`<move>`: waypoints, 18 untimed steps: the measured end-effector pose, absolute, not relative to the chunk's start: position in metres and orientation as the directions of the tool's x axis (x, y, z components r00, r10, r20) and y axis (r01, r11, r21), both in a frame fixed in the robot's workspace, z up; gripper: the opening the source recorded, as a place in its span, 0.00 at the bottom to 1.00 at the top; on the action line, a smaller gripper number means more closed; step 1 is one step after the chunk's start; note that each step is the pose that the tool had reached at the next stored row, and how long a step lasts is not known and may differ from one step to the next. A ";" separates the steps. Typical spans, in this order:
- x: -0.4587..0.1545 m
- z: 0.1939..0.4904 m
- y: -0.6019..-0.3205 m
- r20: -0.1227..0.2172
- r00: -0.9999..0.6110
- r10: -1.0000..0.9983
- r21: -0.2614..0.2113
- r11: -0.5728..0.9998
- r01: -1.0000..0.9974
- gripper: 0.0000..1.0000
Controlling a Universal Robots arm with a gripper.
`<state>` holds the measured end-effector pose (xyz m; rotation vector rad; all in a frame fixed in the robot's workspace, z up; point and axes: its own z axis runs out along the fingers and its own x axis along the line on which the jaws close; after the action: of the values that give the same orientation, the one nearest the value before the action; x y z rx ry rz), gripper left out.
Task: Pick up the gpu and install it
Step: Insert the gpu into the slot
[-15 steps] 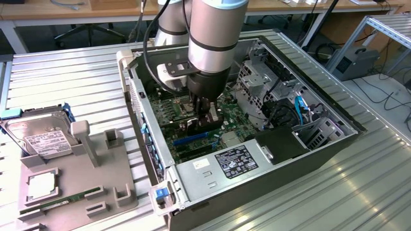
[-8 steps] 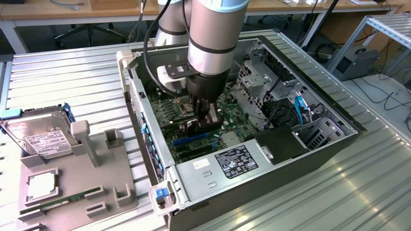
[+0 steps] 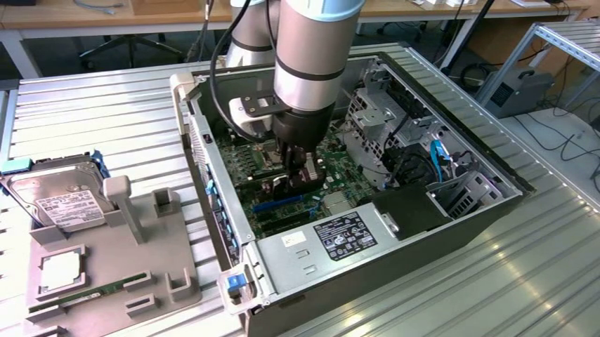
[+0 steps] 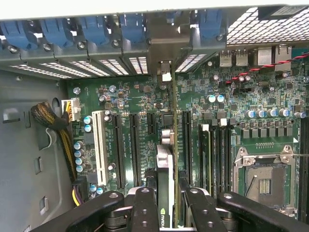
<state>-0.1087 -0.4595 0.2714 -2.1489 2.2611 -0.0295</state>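
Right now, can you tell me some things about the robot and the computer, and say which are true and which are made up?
1. The gripper holds the graphics card. True.
2. The graphics card lies on the grey tray. False: it is inside the computer case, above the green board.
3. The hard drive lies outside the computer case. True.
4. The computer case is closed up. False: its side is open, and the arm reaches in.
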 end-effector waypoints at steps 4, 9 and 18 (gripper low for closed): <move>-0.107 0.271 -0.459 -0.003 -0.051 -0.999 -0.023 0.051 -0.998 0.27; -0.106 0.271 -0.459 -0.002 -0.051 -0.999 -0.019 0.051 -0.999 0.27; -0.108 0.271 -0.459 -0.002 -0.051 -0.999 -0.019 0.051 -0.999 0.27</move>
<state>-0.1083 -0.4595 0.2712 -2.1537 2.2669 -0.0187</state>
